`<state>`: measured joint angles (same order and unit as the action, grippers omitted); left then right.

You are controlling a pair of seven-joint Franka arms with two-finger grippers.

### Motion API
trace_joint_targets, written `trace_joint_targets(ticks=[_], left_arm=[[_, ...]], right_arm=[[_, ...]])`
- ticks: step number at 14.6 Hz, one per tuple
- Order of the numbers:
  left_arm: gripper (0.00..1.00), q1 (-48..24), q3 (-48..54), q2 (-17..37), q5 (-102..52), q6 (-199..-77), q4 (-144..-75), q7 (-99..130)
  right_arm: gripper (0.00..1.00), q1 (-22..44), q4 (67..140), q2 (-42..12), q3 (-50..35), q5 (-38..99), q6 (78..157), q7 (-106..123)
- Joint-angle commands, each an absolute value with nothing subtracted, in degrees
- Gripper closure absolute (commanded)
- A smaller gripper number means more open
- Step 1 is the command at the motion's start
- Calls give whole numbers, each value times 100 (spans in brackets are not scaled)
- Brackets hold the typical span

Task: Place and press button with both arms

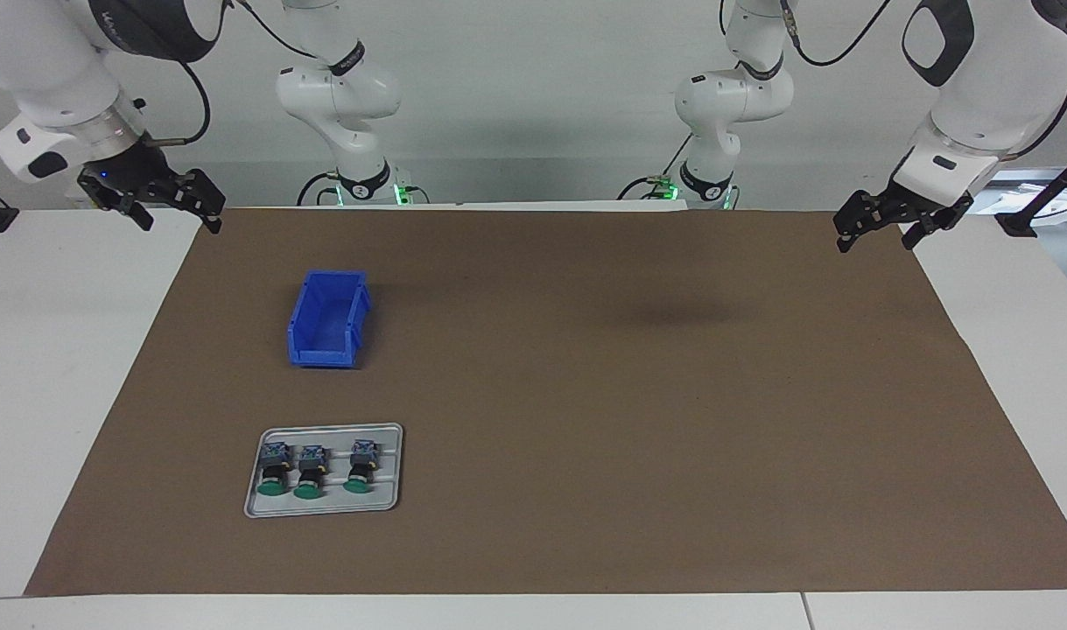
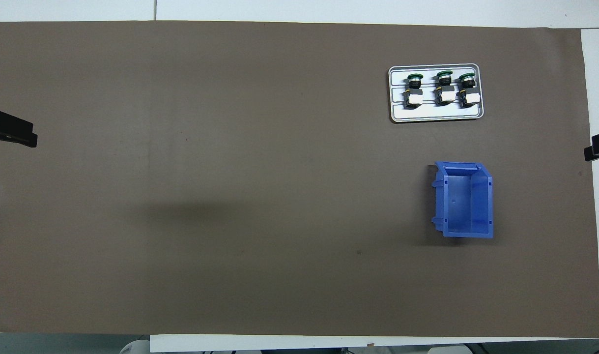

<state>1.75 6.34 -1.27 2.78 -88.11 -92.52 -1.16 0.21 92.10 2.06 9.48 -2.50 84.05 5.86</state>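
Left claw (image 1: 879,226) hangs wide open and empty over the brown mat at its arm's end of the counter (image 1: 60,350); right claw (image 1: 152,203) does likewise at its end. All three green buttons (image 1: 309,472) lie in a grey tray (image 1: 393,437), farther from the robots than the blue bin (image 1: 327,319).
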Motion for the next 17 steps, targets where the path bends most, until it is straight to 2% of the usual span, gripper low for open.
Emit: trace_joint_targets(ticks=[1,8,10,13,17], left_arm=[[0,149,598,-211,334,-8833,-9299,-176],[0,141,606,-211,316,-8824,-9299,-246],[0,132,607,-211,316,-8824,-9299,-255],[0,132,615,-220,229,-8807,-9299,-255],[0,132,615,-220,229,-8807,-9299,-255]], right_arm=[[0,70,9360,334,993,-290,8543,694],[0,105,9378,299,932,-220,8578,729],[0,332,9369,255,923,-211,8928,686],[0,719,9028,-305,914,-80,9227,239],[0,966,8578,-1403,862,202,10157,-289]])
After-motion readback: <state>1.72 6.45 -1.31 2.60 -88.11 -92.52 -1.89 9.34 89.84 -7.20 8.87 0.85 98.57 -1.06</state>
